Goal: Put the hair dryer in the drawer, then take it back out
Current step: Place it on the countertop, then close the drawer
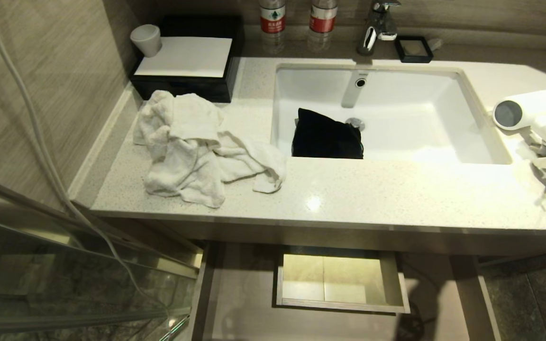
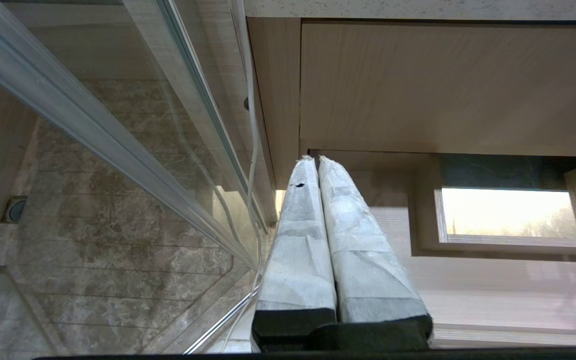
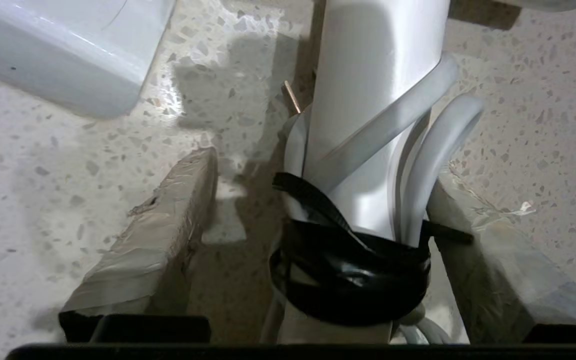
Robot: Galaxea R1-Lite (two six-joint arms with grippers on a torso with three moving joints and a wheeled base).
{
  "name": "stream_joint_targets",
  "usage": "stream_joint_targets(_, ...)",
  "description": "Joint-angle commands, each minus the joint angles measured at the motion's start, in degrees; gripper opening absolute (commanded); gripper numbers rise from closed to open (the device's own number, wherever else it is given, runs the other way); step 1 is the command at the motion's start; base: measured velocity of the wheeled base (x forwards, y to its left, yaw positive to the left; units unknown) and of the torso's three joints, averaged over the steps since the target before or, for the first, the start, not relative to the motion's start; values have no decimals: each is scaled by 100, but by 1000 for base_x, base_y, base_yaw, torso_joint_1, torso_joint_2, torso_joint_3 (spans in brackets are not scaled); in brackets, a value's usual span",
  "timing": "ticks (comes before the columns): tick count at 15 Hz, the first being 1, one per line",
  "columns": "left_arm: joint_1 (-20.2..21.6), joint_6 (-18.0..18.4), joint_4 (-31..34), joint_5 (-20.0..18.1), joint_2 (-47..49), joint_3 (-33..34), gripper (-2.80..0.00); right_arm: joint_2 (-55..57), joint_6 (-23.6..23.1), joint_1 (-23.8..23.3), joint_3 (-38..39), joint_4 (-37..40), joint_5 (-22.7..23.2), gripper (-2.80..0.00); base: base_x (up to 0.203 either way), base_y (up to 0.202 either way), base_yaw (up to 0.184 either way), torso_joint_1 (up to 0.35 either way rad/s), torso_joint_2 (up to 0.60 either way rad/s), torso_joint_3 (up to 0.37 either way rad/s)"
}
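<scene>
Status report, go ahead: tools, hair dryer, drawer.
Right tool open, straddling hair dryer handle on the counter. Left tool shut, parked low. Drawer open. Nothing blocking.

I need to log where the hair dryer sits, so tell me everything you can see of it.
The hair dryer is smooth glossy white plastic. It lies on its side on the speckled counter, right of the sink, the barrel's grey round end facing the basin. Its slim handle carries the white cord, coiled and bound with a black tie. The right gripper straddles the handle, fingers apart; one finger lies close against the cord, though contact isn't clear.
</scene>
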Motion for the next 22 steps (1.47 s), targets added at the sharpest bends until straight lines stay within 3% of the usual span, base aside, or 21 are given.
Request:
stream_joint_targets(1, 0, 2, -1, 0, 0, 9, -280, -853, -41, -56, 330, -41, 45, 0, 0, 0, 0, 0, 0, 0)
stream_joint_targets(9, 0, 2, -1, 0, 0, 9, -280, -2136, 103, -443, 1313, -60, 101, 0, 0, 0, 0, 0, 0, 0)
stream_joint_targets(10, 0, 2, -1, 0, 0, 9, -280, -2454, 105, -521, 1507, -63, 98, -280, 0, 0, 0, 0, 0, 0)
stream_joint_targets(17, 0, 2, -1, 0, 0, 3, -280, -3574, 91, -756, 2346, 276, 23, -280, 0, 0, 0, 0, 0, 0)
stream_joint_targets(22, 0, 2, -1, 0, 0, 9, -280, -3654, 63, -760, 2403, 298, 30, -280, 0, 0, 0, 0, 0, 0)
